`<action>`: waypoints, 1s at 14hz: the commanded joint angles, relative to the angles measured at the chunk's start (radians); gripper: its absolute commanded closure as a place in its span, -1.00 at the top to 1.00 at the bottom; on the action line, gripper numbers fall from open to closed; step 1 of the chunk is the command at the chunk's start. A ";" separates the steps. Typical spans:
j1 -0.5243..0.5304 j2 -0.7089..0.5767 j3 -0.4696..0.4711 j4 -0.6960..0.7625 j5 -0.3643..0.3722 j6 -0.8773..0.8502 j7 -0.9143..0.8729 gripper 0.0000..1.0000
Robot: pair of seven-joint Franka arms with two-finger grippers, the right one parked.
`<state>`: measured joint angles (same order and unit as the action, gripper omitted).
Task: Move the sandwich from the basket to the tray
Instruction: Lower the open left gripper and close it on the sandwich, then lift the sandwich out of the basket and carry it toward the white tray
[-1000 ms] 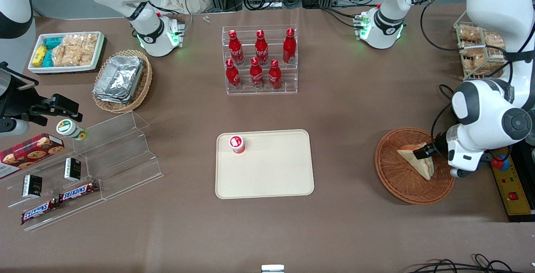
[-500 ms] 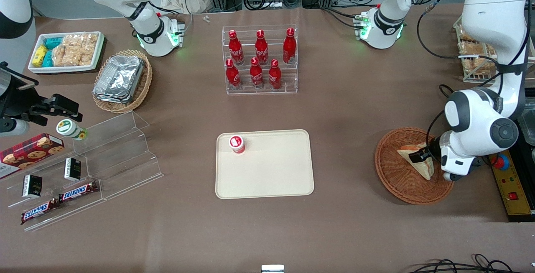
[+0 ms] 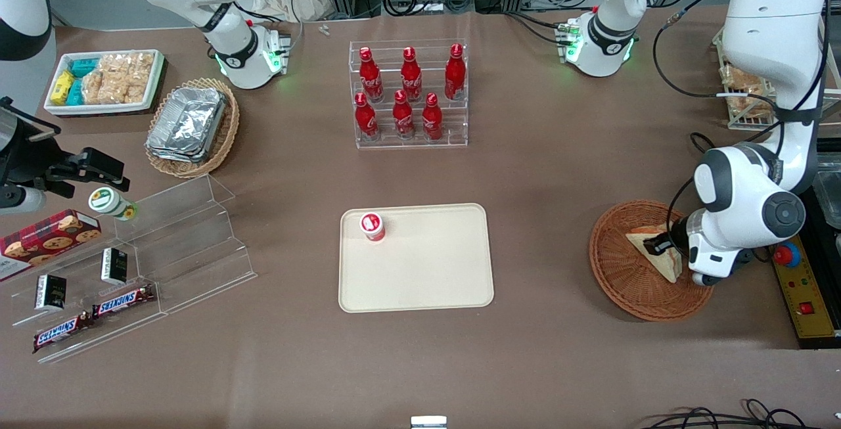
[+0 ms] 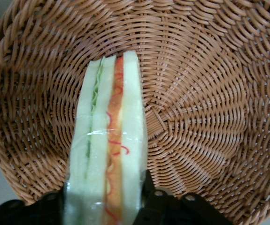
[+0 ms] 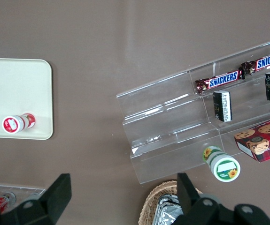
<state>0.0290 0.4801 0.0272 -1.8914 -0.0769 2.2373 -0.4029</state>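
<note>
Sandwich (image 3: 652, 253) sat in the round reddish-brown wicker basket (image 3: 617, 284), a pale bread wedge standing on edge, orange-red and green filling showing, clamped between the gripper (image 3: 659, 242) fingers. Cream tray (image 3: 433, 271) lay flat mid-table, well apart from the basket.

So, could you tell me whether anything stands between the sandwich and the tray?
Nothing visible: bare table separates the basket, where the gripper holds the sandwich, from the tray. A small red-lidded bottle occupies one tray corner.
</note>
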 commanded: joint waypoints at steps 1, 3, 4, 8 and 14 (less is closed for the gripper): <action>-0.004 0.009 0.003 0.023 0.015 -0.008 -0.045 -0.37; -0.006 -0.001 0.002 0.026 0.020 -0.027 -0.062 -0.65; -0.007 -0.014 0.002 0.029 0.020 -0.048 -0.066 -0.66; -0.007 -0.095 -0.004 0.066 0.020 -0.186 -0.082 -0.68; -0.007 -0.143 -0.061 0.409 0.003 -0.695 -0.072 -0.74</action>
<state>0.0275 0.3231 0.0091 -1.5899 -0.0742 1.6529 -0.4562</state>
